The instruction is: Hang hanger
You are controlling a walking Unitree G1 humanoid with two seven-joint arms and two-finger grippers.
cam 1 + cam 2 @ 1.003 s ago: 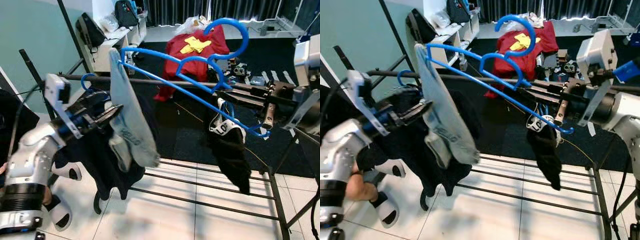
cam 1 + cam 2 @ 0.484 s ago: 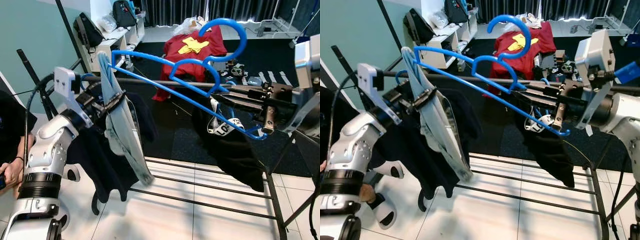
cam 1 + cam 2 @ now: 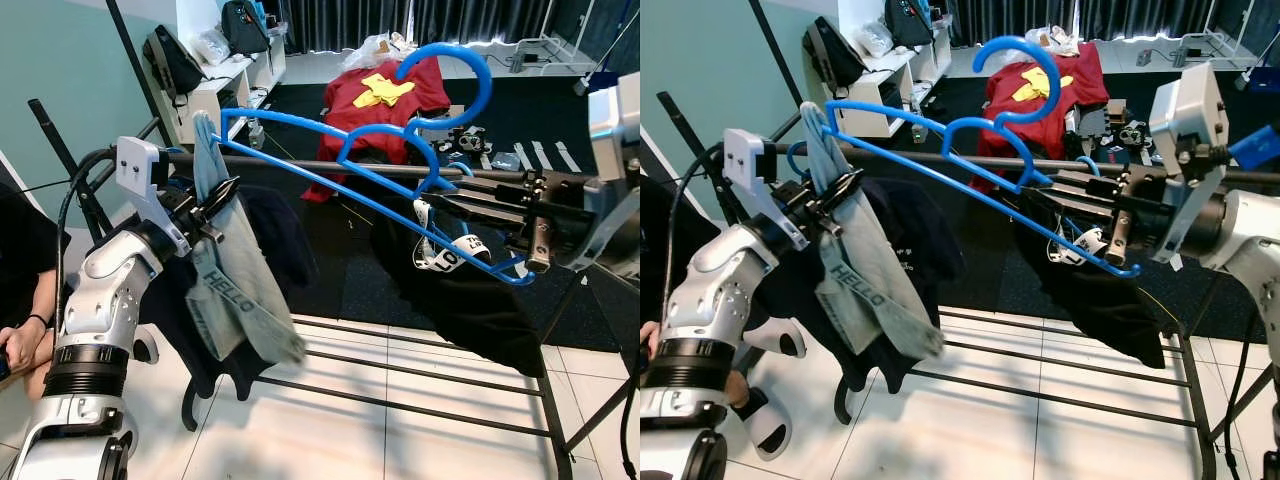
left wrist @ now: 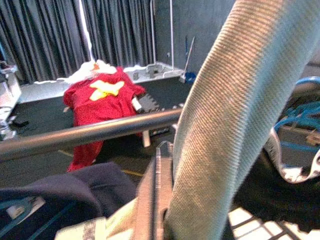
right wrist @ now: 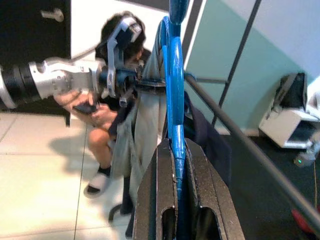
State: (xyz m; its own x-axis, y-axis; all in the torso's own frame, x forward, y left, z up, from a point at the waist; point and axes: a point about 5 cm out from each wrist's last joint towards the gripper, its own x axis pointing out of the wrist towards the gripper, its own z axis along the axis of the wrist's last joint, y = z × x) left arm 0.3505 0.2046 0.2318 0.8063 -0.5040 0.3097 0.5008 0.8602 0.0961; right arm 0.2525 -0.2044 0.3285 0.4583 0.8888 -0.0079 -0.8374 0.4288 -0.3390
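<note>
I have the blue hanger [image 3: 350, 165] held up across the scene, level with the dark rail [image 3: 330, 168] of the clothes rack and crossing it. Its hook [image 3: 455, 75] curls above the rail on the right, and its far left corner carries a grey garment [image 3: 225, 270] printed HELLO.

My right gripper [image 5: 176, 170] has both black fingers pressed together on the hanger's upper arm, beside the base of the hook; the right wrist view shows the blue bar pinched edge-on between them. In the head views that grip sits at the right, above the hanger's low right end [image 3: 1120, 262].

My left gripper [image 3: 215, 198] is at the left end, just beside the rail, its fingers nipping the grey garment right under the hanger's corner. In the left wrist view the grey cloth [image 4: 230, 110] runs close past the camera and the finger [image 4: 155, 200] lies against it.

Dark clothes [image 3: 270, 240] hang from the rail behind the grey garment, and another black garment [image 3: 460, 300] hangs at the right, below the hanger. The rack's lower bars [image 3: 420, 375] cross the white tiled floor [image 3: 330, 430].

Farther back a red cloth with a yellow patch [image 3: 385, 90] lies on the dark carpet. A person [image 5: 107, 110] sits at the far left beside my left arm, hands in the lap.
</note>
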